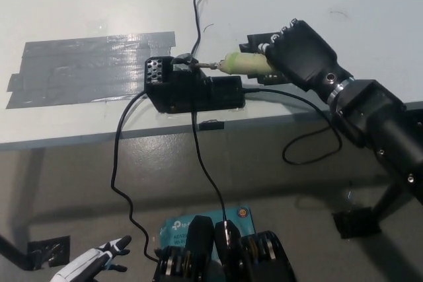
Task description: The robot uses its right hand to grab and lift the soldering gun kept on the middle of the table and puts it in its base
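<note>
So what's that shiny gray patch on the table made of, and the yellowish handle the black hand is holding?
The gray patch looks like strips of duct tape: silvery, wrinkled, with overlapping edges. The soldering gun handle in the right hand looks like pale yellow-green foam or rubber, matte and soft-edged; I can't tell which.

Only readable bit is on the teal box (177,224) on the floor below the table (66,4): looks like a "tp-link" logo, with smaller print under it too tiny to make out.

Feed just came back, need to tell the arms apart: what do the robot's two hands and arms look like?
The right hand is black and blocky, on a thick black cylindrical forearm with a silver ring at the wrist. The left hand is white with dark fingertips, only partly in view.
</note>
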